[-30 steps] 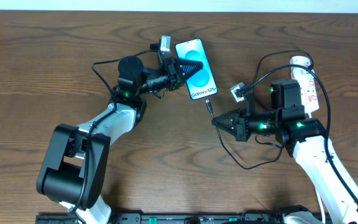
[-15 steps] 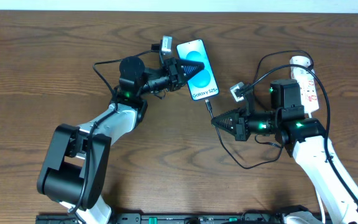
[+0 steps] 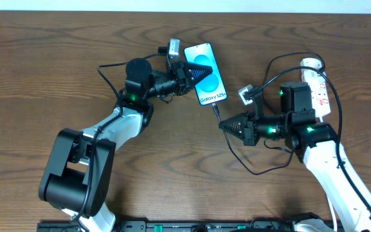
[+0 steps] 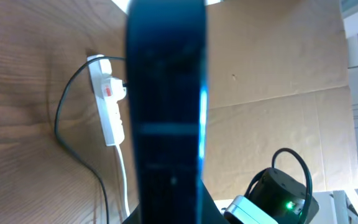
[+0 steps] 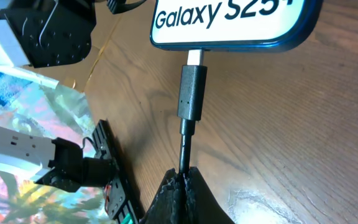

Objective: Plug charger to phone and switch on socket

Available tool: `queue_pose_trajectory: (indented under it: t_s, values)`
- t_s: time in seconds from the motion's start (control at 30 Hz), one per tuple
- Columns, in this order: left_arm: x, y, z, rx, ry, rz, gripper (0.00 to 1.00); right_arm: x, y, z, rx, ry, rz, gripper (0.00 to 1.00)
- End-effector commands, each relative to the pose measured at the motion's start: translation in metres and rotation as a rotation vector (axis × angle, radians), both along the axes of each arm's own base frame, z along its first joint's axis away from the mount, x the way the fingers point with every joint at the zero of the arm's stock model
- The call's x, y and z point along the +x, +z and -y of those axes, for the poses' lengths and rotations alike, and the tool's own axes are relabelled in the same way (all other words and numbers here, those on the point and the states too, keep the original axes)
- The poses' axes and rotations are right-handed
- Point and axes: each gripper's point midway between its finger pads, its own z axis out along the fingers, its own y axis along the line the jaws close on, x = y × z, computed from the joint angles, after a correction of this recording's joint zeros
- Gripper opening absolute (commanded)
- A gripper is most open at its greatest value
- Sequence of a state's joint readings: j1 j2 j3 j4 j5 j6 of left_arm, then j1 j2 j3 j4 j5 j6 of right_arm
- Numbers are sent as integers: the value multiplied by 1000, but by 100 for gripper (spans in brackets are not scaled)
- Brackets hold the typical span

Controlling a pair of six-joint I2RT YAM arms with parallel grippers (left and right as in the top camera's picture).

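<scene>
Centre-far above the surface (image 3: 57, 51): phone (image 3: 214, 87) clamped edgewise in left gripper (image 3: 197, 69); rigid, slick glass. Right gripper (image 3: 222, 126) clenched on charger (image 5: 191, 93) cable just behind the stiff connector, tip at the phone's port. Cable elsewhere likely limp.

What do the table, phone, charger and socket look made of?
By look: table, wood or wood-look laminate, brown grain, low sheen; phone, smooth flat front, glass or plastic; charger, matte black plastic connector shell, bare metal tip; socket, smooth white plastic, probably, with a red switch.
</scene>
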State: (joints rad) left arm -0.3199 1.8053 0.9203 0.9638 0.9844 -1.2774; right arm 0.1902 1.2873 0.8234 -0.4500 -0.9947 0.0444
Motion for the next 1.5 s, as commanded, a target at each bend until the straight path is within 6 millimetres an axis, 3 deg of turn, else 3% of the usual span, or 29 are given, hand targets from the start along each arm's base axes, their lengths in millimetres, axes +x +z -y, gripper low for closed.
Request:
queue_pose_trajectory:
  t_s: [0.0,1.47]
  values:
    - [1,17,1,-5,-7,77,7,-4,7,-4,16,15,12,1]
    - [4,19,0,-25,10,35,7,1,3,-1,3,-43,-53,1]
